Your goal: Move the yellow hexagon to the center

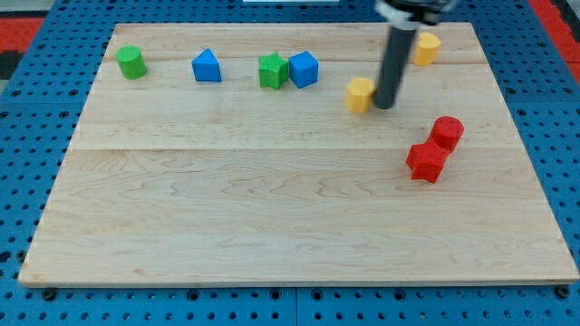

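Note:
The yellow hexagon [361, 93] sits on the wooden board [272, 199], right of the view's middle and in its upper part. My tip [385, 104] stands right against the hexagon's right side. The dark rod rises from it toward the view's top. A second yellow block [427, 48] lies near the board's top right edge, partly behind the arm.
A green cylinder [131, 62] is at the top left. A blue block [207, 66], a green star-like block [272, 71] and a blue block [304, 69] line the top. A red cylinder [447, 132] and a red block [426, 162] sit at the right.

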